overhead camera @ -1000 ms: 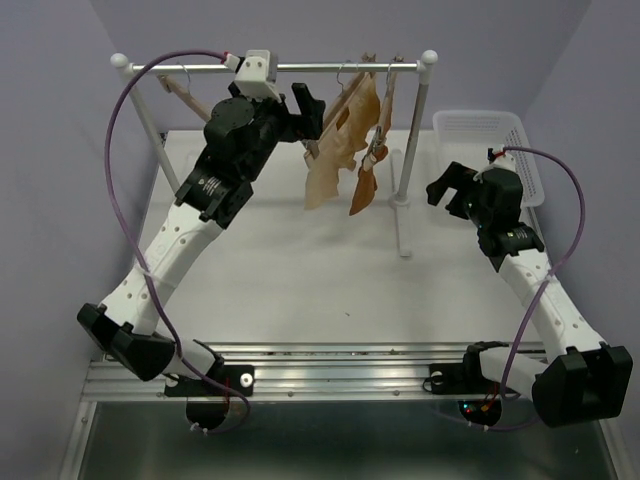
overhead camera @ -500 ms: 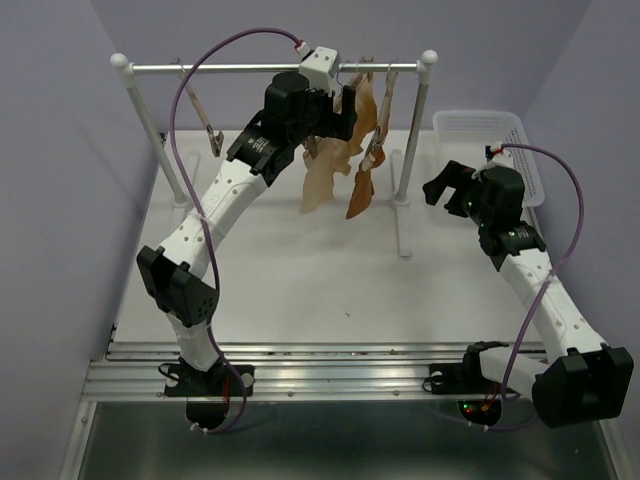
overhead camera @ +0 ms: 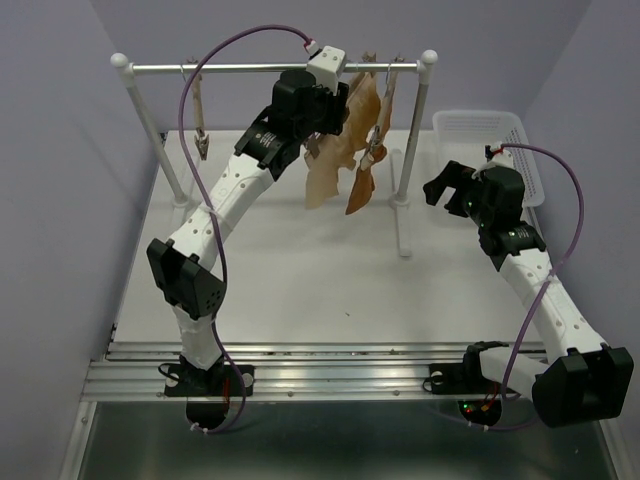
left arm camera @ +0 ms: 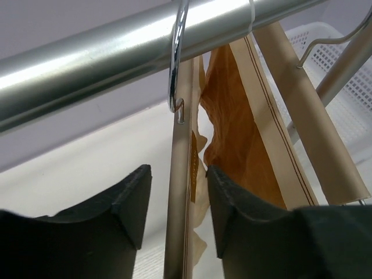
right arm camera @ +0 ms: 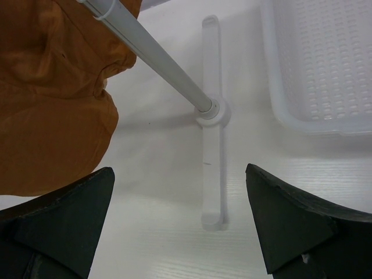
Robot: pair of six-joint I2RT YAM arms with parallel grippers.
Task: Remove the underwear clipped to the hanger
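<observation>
The pale cream underwear (overhead camera: 321, 182) hangs from a slim light-wood hanger (overhead camera: 318, 140) hooked on the metal rail (overhead camera: 230, 68). My left gripper (overhead camera: 330, 106) is raised to the rail. In the left wrist view its jaws (left arm camera: 178, 170) stand either side of the hanger bar (left arm camera: 178, 221), with a gap on each side, so it is open. A strip of the underwear (left arm camera: 200, 216) shows just right of the bar. The wire hook (left arm camera: 176, 64) sits over the rail (left arm camera: 104, 55). My right gripper (overhead camera: 446, 186) hovers open to the right, with nothing between its fingers (right arm camera: 70, 203).
A darker orange-brown garment (overhead camera: 362, 190) hangs on further hangers (left arm camera: 279, 122) just right of the underwear. An empty hanger (overhead camera: 200, 115) dangles at the rail's left end. The rack's right post (overhead camera: 412, 140) and foot (right arm camera: 212, 151) stand near a white basket (overhead camera: 495, 135).
My left arm has swung right along the rail from the left side to the underwear's hanger, and its jaws have narrowed around the bar. The right arm has not moved.
</observation>
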